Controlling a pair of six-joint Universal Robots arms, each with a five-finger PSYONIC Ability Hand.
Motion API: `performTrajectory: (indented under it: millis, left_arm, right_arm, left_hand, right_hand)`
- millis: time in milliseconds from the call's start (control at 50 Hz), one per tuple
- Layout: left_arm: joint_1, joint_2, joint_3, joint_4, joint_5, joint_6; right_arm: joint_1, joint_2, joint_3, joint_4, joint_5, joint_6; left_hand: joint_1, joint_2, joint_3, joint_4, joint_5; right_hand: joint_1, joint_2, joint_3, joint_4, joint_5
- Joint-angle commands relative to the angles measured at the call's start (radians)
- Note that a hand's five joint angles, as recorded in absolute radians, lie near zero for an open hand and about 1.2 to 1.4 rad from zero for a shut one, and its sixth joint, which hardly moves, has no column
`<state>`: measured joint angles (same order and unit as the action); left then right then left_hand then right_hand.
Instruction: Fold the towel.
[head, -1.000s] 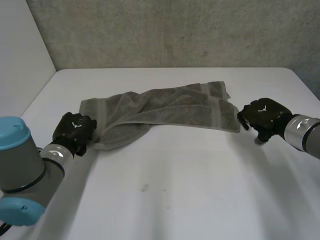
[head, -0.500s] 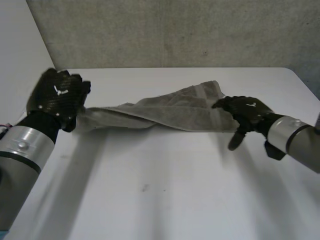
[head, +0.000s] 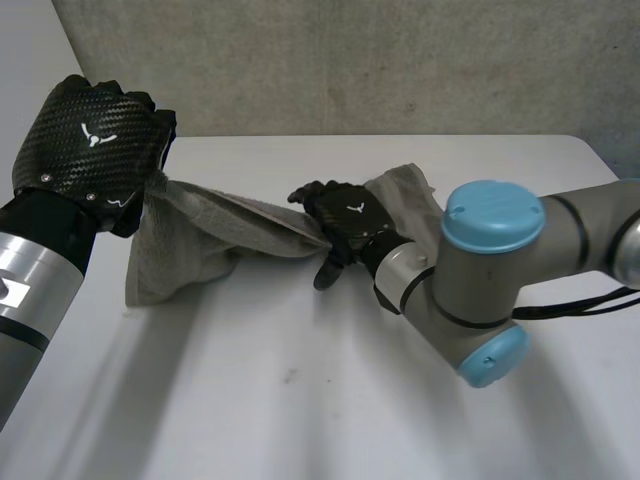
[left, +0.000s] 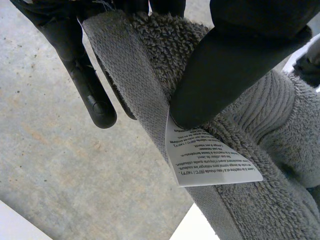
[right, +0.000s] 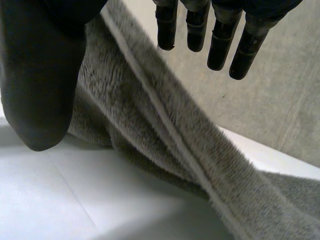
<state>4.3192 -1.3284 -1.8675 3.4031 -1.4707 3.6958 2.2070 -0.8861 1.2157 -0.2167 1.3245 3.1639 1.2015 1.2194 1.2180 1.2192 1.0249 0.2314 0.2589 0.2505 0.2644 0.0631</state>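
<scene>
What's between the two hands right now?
The towel: in the head view a stretch of it spans from the left hand to the right hand, above bare table.

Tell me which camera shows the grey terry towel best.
Head view: the grey terry towel stretches between left hand and right hand. Left wrist view gives its pinched hem and white label; right wrist view, a banded edge beside the thumb.

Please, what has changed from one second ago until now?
The left hand rose, lifting its end of the towel off the table. The right hand moved open leftward toward the middle, and part of the towel hangs below the left hand. The left hand kept its hold.
</scene>
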Motion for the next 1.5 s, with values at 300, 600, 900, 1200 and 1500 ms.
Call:
performTrajectory:
  millis: [300,600,900,1200,1500]
  left_arm:
    - [0.039,0.005,-0.004,0.005,-0.008,-0.007]
    - [0.119,-0.008,-0.013,0.01,0.004,-0.01]
    - [0.128,-0.023,-0.033,0.013,0.006,-0.008]
    - [0.155,-0.061,-0.061,0.013,0.009,-0.008]
    - [0.154,-0.008,0.002,-0.022,0.004,-0.025]
  right_arm:
    - [-0.064,0.237,-0.197,-0.036,0.187,-0.157]
    - [-0.285,0.237,-0.185,-0.013,0.176,-0.213]
    - [-0.446,0.041,-0.074,0.057,0.058,-0.206]
    - [-0.596,-0.387,0.038,0.328,-0.172,-0.481]
    - [-0.642,-0.629,-0.108,0.664,-0.215,-0.703]
  left_hand:
    - [0.195,0.177,0.178,0.177,0.197]
    - [0.195,0.177,0.178,0.177,0.197]
    - [0.195,0.177,0.178,0.177,0.197]
    - [0.195,0.177,0.178,0.177,0.197]
    - [0.195,0.177,0.178,0.177,0.197]
  right_hand:
    - [0.338,0.31,0.319,0.305,0.332]
    - [0.98,0.952,0.961,0.947,0.974]
    - [1.165,1.137,1.146,1.132,1.159]
    - [1.165,1.137,1.146,1.132,1.159]
    - [1.165,1.137,1.146,1.132,1.159]
